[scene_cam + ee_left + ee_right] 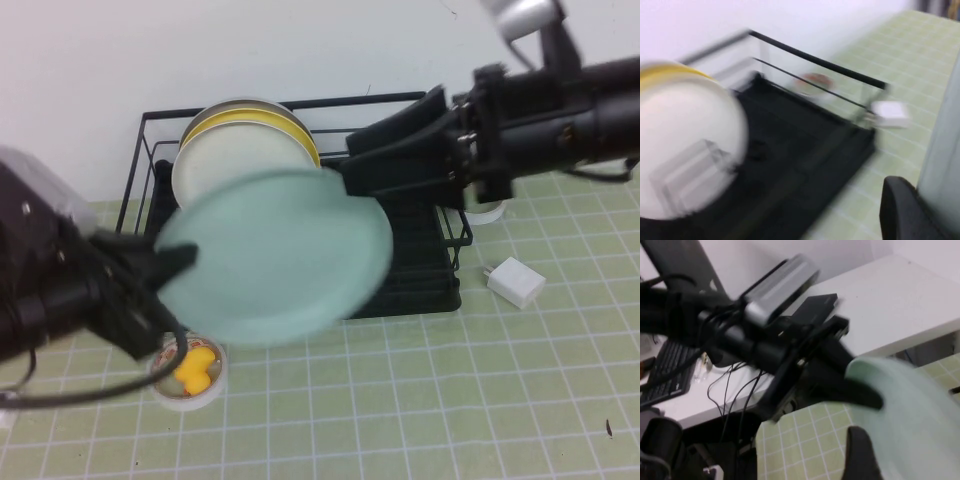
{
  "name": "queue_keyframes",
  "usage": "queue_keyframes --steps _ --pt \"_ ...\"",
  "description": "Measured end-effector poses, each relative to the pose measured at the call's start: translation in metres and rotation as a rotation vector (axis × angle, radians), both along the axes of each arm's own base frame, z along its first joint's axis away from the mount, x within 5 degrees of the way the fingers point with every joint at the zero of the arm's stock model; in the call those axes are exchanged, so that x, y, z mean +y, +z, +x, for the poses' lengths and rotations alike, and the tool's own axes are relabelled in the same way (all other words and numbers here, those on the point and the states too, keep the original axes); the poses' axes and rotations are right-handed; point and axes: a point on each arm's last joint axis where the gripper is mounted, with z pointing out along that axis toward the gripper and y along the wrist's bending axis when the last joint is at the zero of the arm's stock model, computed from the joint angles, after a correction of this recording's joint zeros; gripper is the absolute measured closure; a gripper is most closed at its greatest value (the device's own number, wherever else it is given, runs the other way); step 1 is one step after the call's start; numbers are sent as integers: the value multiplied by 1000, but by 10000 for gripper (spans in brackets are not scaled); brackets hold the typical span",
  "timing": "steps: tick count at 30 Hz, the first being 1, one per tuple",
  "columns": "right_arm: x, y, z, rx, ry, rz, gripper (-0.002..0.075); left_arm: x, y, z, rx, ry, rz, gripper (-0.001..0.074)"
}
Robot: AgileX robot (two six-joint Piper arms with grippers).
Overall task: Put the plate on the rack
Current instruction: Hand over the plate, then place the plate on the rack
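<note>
1. Starting with the high view: the mint-green plate (280, 255) is up in the air in front of the rack (420, 270), tilted, with both arms at it. The left end effector (165, 265) is clamped on the plate's left edge and the right end effector (345, 180) is open at its upper right edge, so only the left is closed on the rim. Inside the rack, a cream-white plate (225, 160) stands upright with a yellow plate (270, 118) right behind it. On the green gridded bench (450, 400) there's a small white charger block (516, 281) to the right of the rack, and a little round dish with something yellow in it (190, 370) sits below the plate on the left.

2. Left wrist view: pretty smeared. One dark finger (910, 212) is pressed against the plate's pale green edge (942, 150). Past that you get the rack's black tray and rails (805, 135), the cream-white plate (687, 150) with the yellow rim (670, 75) peeking out behind it, and the white block (890, 114) beyond the rack's corner.

3. Right wrist view: the plate (910, 410) fills the corner, with a dark finger (862, 455) at its edge. The left arm's end effector (850, 385) grips the opposite rim, above the bench (800, 440).
</note>
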Motion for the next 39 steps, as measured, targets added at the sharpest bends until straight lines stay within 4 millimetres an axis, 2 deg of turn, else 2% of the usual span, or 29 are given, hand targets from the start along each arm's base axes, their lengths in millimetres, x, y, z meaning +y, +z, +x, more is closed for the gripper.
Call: queue_keyframes --steps 5,8,11,15,18,23,28,32,35,39 --pt "-21 23 -11 -87 7 -27 337 11 26 18 -139 128 118 668" --pt "-36 34 -14 -124 -28 -33 379 14 43 26 -242 150 199 668" --pt "-48 42 -20 -171 -52 -79 476 13 58 37 -354 131 284 668" --pt "-58 42 -31 -226 -43 -229 655 11 63 60 -452 92 399 668" --pt "-63 40 -37 -215 -48 -325 705 10 56 81 -502 56 496 669" --pt "-69 33 -38 -145 -83 -428 724 8 31 123 -546 -12 648 669" --pt "-72 29 -37 -115 -102 -483 727 6 14 161 -536 -26 680 669" --pt "-75 26 -37 -104 -114 -531 727 4 9 190 -536 -13 663 669" --pt "-77 24 -36 -89 -123 -562 727 4 1 203 -504 -3 633 669" --pt "-79 21 -36 -87 -128 -599 727 3 -9 208 -473 -6 620 669"
